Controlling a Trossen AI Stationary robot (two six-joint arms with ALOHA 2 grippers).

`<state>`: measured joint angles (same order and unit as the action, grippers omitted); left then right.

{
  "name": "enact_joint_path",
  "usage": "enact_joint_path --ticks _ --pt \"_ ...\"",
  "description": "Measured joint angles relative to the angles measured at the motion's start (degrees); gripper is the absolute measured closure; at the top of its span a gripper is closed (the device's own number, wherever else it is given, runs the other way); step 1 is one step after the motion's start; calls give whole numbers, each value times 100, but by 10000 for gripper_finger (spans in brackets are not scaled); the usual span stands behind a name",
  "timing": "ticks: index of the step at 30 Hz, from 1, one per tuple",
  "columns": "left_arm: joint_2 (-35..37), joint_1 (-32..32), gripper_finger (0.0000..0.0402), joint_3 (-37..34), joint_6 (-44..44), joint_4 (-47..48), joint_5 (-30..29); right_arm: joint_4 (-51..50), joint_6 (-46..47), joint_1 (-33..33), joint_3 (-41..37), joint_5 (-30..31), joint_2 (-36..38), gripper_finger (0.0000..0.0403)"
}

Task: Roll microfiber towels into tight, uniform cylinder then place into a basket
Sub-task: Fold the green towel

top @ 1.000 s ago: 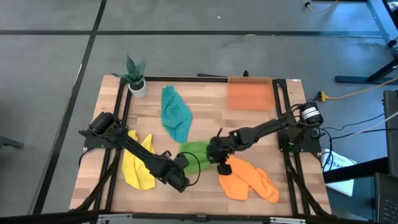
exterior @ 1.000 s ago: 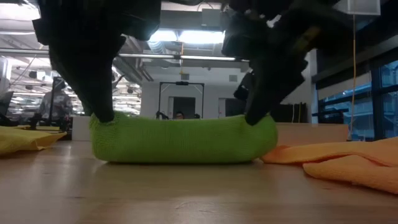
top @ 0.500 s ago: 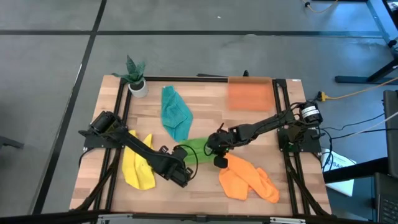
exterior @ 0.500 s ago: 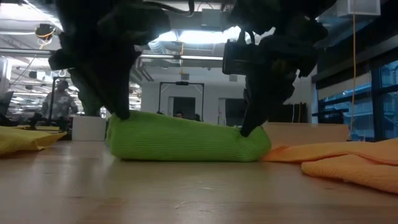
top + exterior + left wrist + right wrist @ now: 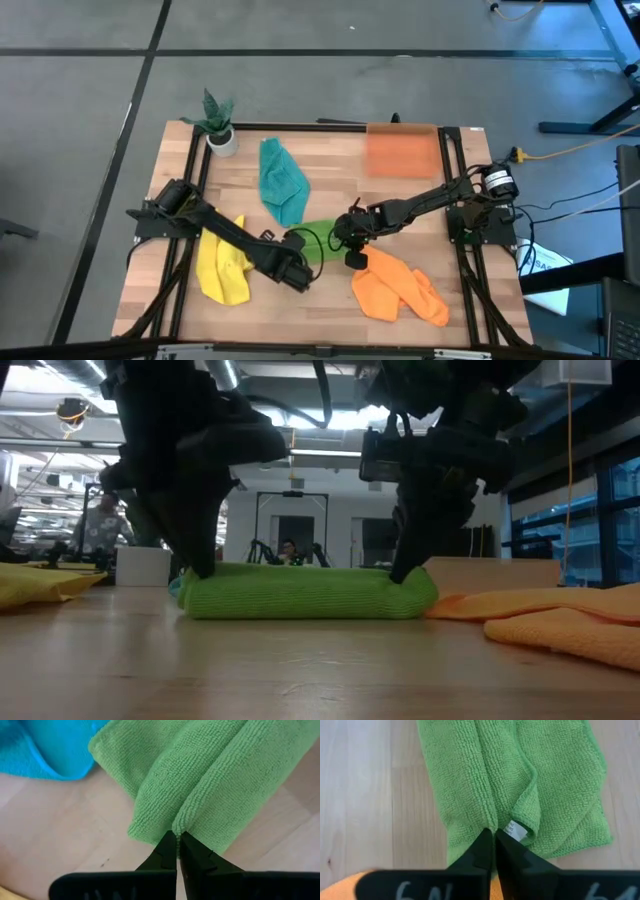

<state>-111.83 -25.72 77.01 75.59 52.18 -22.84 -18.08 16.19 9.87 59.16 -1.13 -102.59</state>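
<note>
The green towel, partly rolled, is laid on the table with its long axis spanning both hands. The left hand is pinched on one end, the right hand on the other; the basket lies well beyond.

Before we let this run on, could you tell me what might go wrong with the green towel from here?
Both the left gripper and the right gripper are shut on thin folds at opposite ends of the green towel, so the roll may loosen or unroll unevenly. The roll looks flattened rather than cylindrical. The orange towel lies against its right end and could get dragged along.
</note>
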Motion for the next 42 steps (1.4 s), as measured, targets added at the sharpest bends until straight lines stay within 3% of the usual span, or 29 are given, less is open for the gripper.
enact_joint_path --ticks 9,22,34,42 --pt "0 112 395 0 -115 -22 91 34 2 0 -2 4 -7 369" --pt "-2 166 305 0 -120 -14 117 47 6 -2 -4 9 -7 367" --pt "-4 171 299 0 -120 -13 159 56 0 -2 -7 9 -7 366" --pt "-4 171 299 0 -120 -12 163 56 12 0 -7 7 -7 299"
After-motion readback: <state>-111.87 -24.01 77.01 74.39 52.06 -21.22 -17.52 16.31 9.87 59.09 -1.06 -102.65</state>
